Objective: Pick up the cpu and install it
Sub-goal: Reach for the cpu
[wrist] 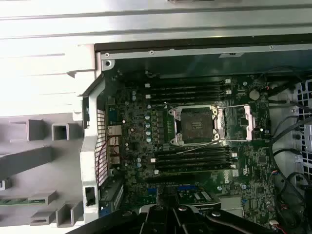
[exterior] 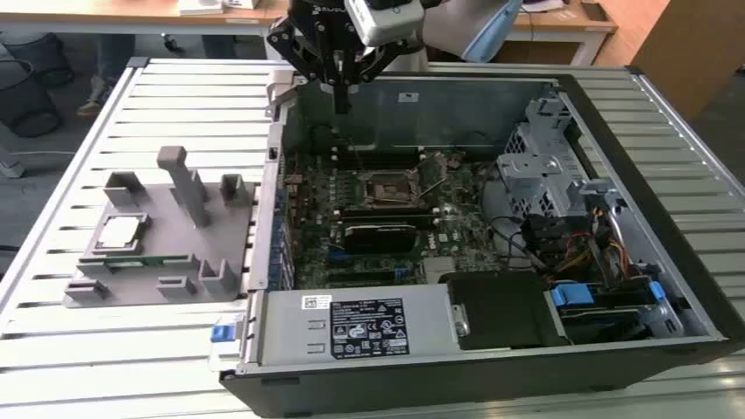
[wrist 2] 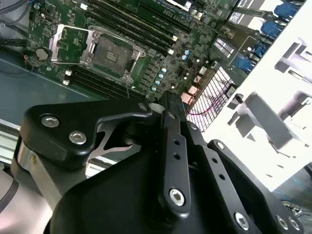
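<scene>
The cpu, a small silvery square chip, lies flat in a pocket of the grey fixture on the exterior view's left, beside the open computer case. My gripper hangs above the case's far wall, well away from the cpu, with its black fingers pressed together and nothing between them. The motherboard socket is bare, and its metal load plate is flipped open beside it. In both wrist views the socket appears above the gripper body.
A green memory stick lies on the fixture near the cpu. The case holds a power supply, a drive cage and loose cables on the exterior view's right. The slatted table carries everything.
</scene>
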You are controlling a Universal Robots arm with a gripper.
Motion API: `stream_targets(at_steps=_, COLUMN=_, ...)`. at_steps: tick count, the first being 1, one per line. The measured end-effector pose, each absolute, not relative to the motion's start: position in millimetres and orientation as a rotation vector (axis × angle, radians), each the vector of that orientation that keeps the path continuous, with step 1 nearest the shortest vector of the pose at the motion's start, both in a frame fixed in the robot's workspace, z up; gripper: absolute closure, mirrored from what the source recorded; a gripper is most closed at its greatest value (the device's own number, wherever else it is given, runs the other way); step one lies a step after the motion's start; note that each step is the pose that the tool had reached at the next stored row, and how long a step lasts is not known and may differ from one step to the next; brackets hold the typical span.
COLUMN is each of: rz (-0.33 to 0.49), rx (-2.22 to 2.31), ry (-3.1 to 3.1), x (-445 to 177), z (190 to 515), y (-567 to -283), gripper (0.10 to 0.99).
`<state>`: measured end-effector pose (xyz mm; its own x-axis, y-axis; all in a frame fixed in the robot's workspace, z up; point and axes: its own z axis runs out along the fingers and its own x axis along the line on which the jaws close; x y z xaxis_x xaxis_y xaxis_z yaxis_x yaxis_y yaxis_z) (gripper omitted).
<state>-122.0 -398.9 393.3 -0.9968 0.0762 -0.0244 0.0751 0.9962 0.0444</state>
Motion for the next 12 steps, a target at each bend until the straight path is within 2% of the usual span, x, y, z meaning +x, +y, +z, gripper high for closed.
stream_targets(at_steps=12, rz=0.068, rx=0.118, ry=3.113, x=-126.6, z=393.3, y=-399.0, gripper=0.98)
